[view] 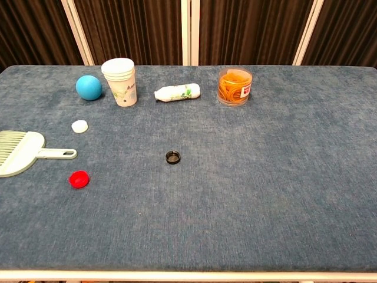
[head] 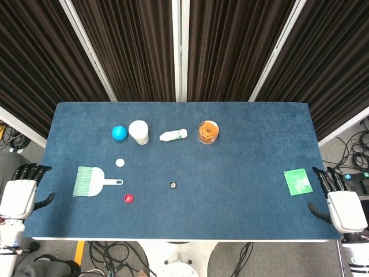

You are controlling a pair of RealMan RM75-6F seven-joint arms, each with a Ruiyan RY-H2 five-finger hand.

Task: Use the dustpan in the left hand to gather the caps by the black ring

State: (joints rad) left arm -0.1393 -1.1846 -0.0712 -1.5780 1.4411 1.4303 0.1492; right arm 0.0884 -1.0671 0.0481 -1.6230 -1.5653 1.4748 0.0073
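A pale green dustpan lies flat on the blue table at the left, handle pointing right. A white cap sits just behind the handle and a red cap just in front of it. The small black ring rests near the table's middle. My left hand hangs off the table's left edge, open and holding nothing. My right hand hangs off the right edge, also open and empty. Neither hand shows in the chest view.
Along the back stand a blue ball, a stack of paper cups, a lying white bottle and a clear tub of orange rubber bands. A green packet lies near the right edge.
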